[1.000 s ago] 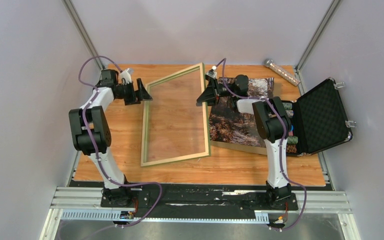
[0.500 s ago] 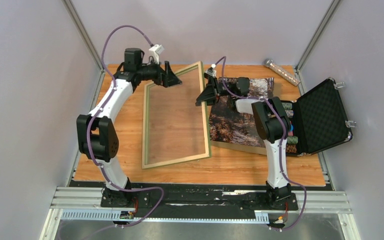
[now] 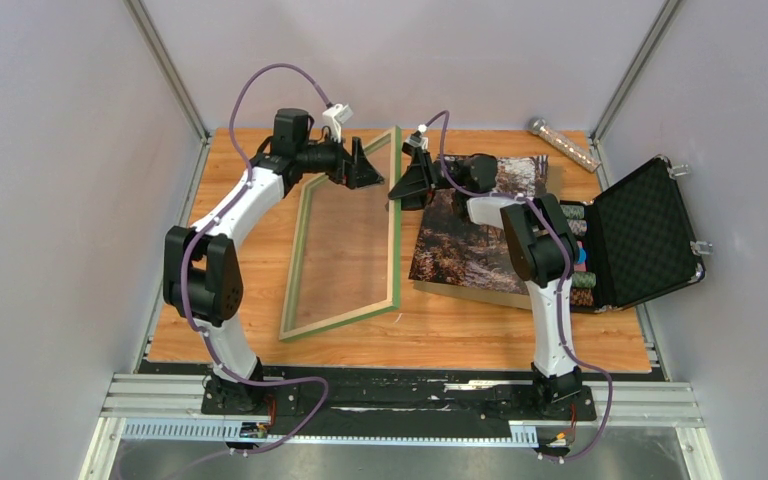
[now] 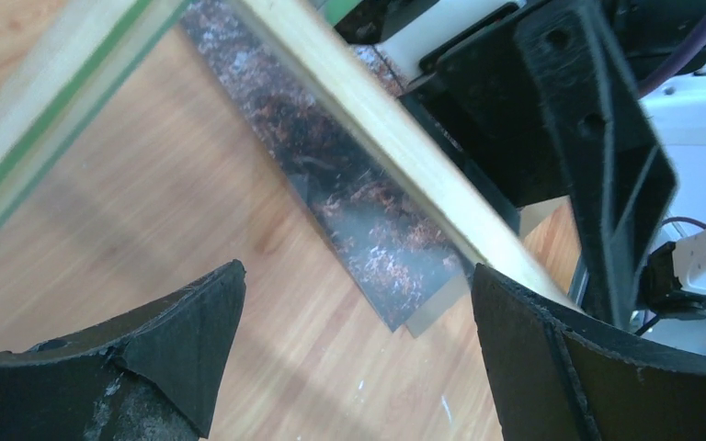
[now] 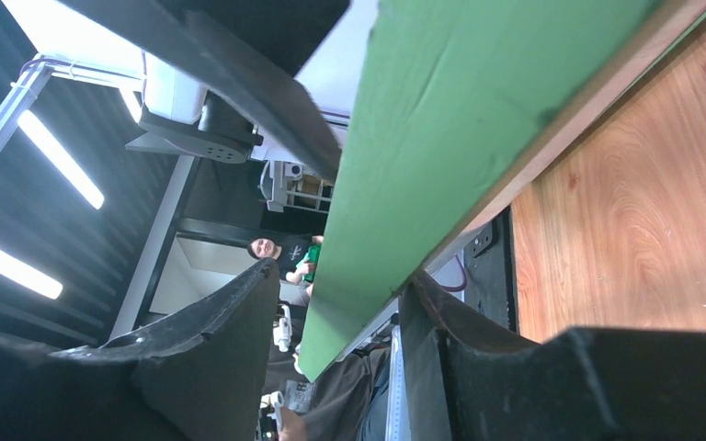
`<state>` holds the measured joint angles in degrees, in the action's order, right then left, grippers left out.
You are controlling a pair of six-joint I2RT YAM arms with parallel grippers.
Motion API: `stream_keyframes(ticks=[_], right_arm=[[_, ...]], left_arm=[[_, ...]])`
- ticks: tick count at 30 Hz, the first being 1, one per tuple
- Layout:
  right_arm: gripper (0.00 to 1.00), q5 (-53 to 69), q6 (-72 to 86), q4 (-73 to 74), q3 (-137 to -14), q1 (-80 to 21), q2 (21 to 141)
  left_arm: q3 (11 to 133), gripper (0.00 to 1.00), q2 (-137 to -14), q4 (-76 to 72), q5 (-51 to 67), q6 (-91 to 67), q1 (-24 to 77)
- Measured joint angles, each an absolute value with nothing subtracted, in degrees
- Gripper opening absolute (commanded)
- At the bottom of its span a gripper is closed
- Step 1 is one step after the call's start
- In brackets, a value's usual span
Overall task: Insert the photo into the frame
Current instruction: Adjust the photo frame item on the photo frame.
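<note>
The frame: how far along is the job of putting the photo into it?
Done: the frame is tipped up, its raised right rail clamped in the right gripper. In hand: the open left gripper hovers at the top rail. Left: the photo lies on the brown board beside the frame, not in it.

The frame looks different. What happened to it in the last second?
The right gripper, clamped on the frame by its right rail, tipped that side up, so green now shows. The left gripper swung from the frame's left corner over to its far rail, jaws open. The photo and black case stayed put.
</note>
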<state>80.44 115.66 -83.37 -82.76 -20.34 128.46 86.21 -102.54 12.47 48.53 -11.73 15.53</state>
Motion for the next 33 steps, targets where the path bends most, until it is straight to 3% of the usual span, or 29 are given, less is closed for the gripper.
stream_keyframes(ticks=[10,23,33], right_arm=[[0.43,79.53,116.07,-83.44,-83.77,-21.19,128.57],[0.49,79.18,117.05,-83.46,-88.16,-21.98,131.87],[0.48,79.05,117.89,-83.48,-93.10,-22.09,134.93]], left_arm=[[81.76,1.00,-102.54,10.94,46.28,-14.52,15.38],[80.88,1.00,-102.48,6.87,41.10,-22.48,15.33],[78.43,1.00,-99.42,7.49,39.31,-23.51,15.33]])
